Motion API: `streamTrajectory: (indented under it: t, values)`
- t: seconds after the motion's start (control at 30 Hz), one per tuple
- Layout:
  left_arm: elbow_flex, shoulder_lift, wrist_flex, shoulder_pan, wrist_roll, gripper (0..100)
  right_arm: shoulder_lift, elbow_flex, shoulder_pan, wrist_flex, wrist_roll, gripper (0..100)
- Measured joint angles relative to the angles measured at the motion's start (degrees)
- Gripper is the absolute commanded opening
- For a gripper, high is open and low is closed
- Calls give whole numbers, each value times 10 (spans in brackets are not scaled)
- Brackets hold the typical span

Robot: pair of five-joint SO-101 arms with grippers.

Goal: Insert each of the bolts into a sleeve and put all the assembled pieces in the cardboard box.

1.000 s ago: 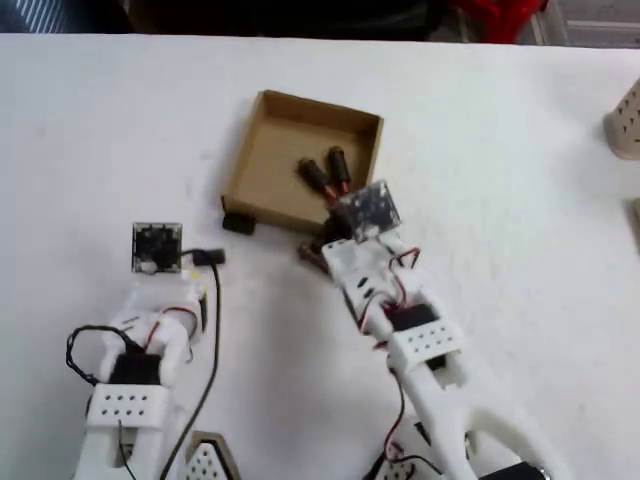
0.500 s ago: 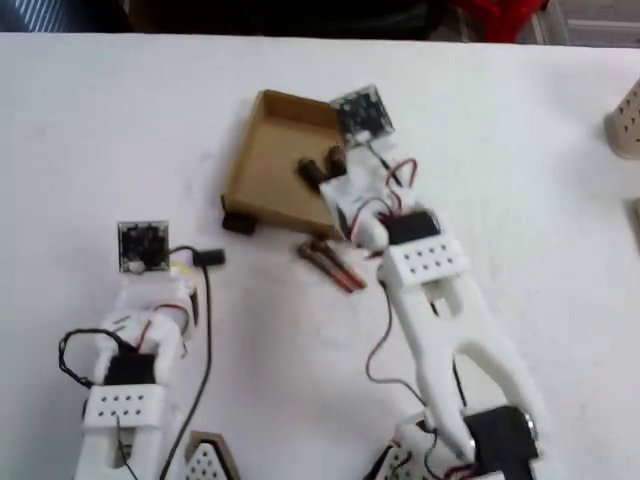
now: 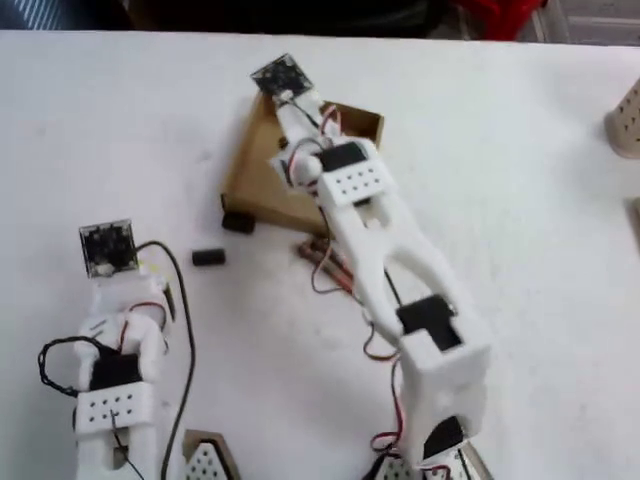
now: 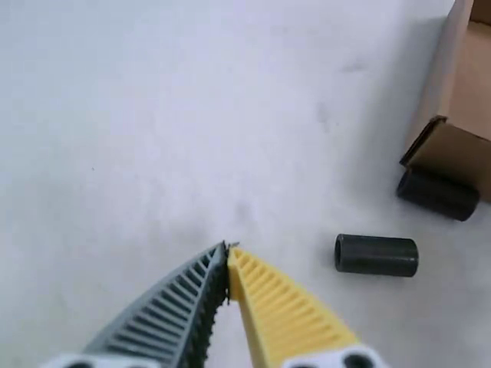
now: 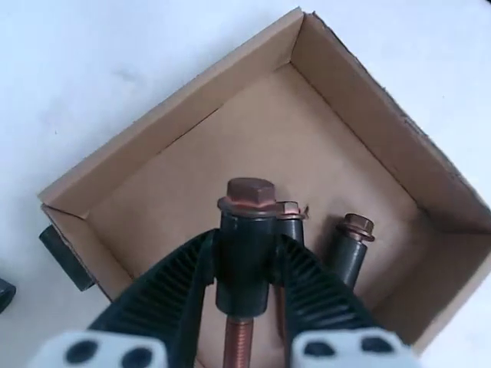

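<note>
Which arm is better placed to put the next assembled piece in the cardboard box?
Right. The right hand grips an assembled piece above the cardboard box; the left hand is shut and empty over the table.

No legible text, labels or numbers anywhere.

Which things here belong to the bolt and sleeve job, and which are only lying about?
Job: cardboard box; bolt-in-sleeve piece in the right gripper; assembled piece in the box; loose sleeve; second sleeve at the box corner; loose bolts beside the box.
Lying about: pale holed object at the far right of the table; similar holed piece near the arm bases.
</note>
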Motion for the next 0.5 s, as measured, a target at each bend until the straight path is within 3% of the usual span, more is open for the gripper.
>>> streamTrajectory:
  t: [0.23,0.5]
  values:
    - [0,0,0,0,0,23,115,-195,-1,171,0,102]
    - [0,0,0,0,0,23,132,-229,-1,197,-1,67]
